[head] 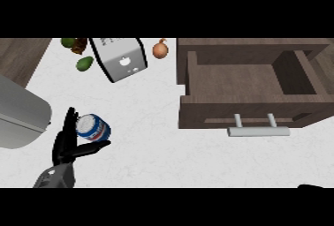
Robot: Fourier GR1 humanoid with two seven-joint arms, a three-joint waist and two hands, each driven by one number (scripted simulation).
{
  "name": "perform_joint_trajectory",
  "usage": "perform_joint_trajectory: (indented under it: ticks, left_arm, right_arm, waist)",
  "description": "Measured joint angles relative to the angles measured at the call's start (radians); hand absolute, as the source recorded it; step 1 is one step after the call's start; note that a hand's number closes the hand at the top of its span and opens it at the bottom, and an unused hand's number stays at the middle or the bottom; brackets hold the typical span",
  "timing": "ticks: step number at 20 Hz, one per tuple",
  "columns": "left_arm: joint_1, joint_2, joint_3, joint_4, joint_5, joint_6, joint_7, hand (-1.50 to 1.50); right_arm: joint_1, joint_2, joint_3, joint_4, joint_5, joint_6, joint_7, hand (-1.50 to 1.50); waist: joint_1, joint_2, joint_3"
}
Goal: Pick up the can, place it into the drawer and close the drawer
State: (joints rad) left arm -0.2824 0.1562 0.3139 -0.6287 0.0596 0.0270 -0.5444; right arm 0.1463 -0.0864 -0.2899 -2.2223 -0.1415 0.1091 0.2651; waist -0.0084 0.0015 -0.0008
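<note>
Well left of the open brown wooden drawer [248, 84], my left robot hand [65, 143] is open around the blue-and-white round can [92, 128]. Fingers stand along the side away from the drawer, thumb straight beneath, can tilted.

Risk: with too little wrapped round it once gripped, the can may roll off the thumb on the carry. It could also clip the drawer's front wall if carried low.

Drawer: nothing visible inside.

Of my right robot hand [316, 186] only a dark sliver shows below the drawer; state unreadable.
</note>
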Motion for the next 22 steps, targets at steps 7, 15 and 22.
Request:
perform_joint_trajectory:
  ticks: [7, 15, 22]
  left_arm:
    - [-0.091, 0.025, -0.015, 0.139, -0.004, -0.06, -0.061, -1.5]
    - [-0.191, 0.032, -0.022, 0.262, 0.001, -0.145, -0.111, 1.5]
    - [-0.253, 0.02, -0.027, 0.318, 0.001, -0.168, -0.164, 1.5]
  right_arm:
    - [0.005, 0.017, 0.008, 0.0, 0.025, 0.004, -0.018, -1.5]
    - [-0.015, 0.012, 0.002, -0.024, 0.023, -0.002, 0.014, -1.5]
    - [-0.031, 0.01, 0.004, -0.032, 0.044, -0.01, 0.029, -1.5]
  waist:
    - [-0.002, 0.001, 0.0]
    - [-0.005, 0.002, 0.0]
    - [-0.005, 0.002, 0.0]
